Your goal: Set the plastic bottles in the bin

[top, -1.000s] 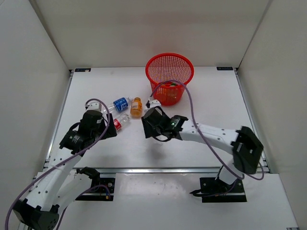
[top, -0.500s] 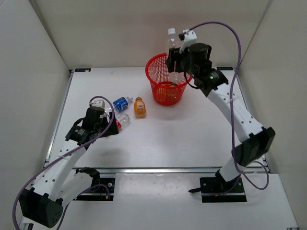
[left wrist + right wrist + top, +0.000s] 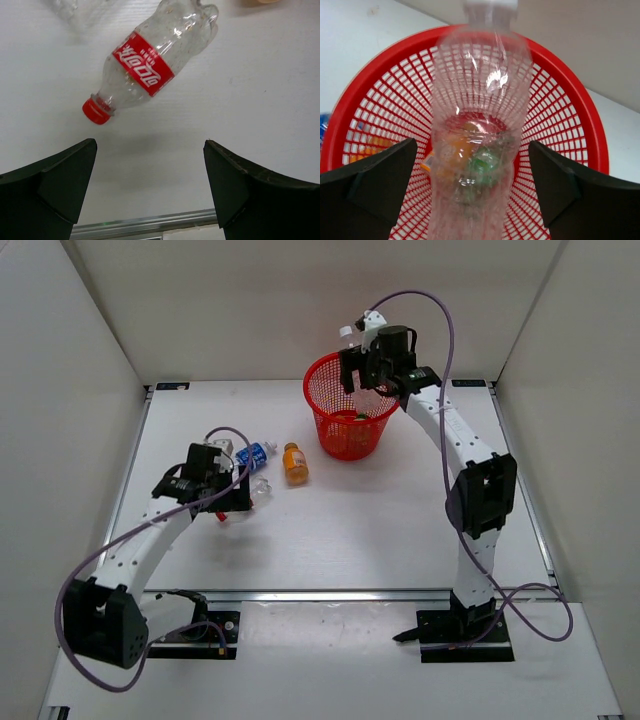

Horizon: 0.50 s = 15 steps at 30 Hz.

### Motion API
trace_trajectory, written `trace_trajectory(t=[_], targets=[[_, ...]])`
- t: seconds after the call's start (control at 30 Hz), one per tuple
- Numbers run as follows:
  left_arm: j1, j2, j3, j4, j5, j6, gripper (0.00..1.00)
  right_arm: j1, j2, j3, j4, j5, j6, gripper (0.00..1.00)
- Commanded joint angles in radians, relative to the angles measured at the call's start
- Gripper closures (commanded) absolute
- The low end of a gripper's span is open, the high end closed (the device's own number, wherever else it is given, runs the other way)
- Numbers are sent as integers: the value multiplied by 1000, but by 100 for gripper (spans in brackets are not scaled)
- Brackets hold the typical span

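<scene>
A: Step?
B: Dropping, it is judged: the clear bottle point(image 3: 480, 125) is seen between the parted fingers of the right gripper point(image 3: 472, 145), over the bin point(image 3: 338, 435), upper centre.
A: Next?
B: The red-capped bottle point(image 3: 150, 65), framed by the spread left gripper point(image 3: 150, 145), must be straddled and clamped.

On my overhead feed the right gripper point(image 3: 366, 368) hangs above the red bin point(image 3: 338, 438), with the white cap of a tall clear bottle point(image 3: 346, 332) showing just beside it. The left gripper point(image 3: 234, 502) sits low by the small clear bottle point(image 3: 261, 489). The blue-labelled bottle point(image 3: 255, 453) and an orange bottle point(image 3: 295, 464) lie nearby.
</scene>
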Motion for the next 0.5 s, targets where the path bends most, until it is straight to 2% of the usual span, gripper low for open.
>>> trace_trajectory(t=[0.0,0.03,0.17,0.27,0.33,0.4,0.47], targets=[[4,95,111,36,63,97,1,0,-13,77,21,-30,-11,6],[9,111,145,29,110,109,1,-6,-14,83,19,-62,23,1],[17,224,191,29,142,165,2,-45,-42,128,-46,-154,95,0],[19,269,182,21,122,175,2,-49,-126,65,-94,-184,75,1],[17,291,161,42,152,186,1,-48,-253,-45,-89,-152,75,1],[12,324,158,65,147,198,1,-80,-381,-285,-35,-125,95,1],[13,364,182,64,150,204,1,-112,-563,-484,37,-163,148,1]])
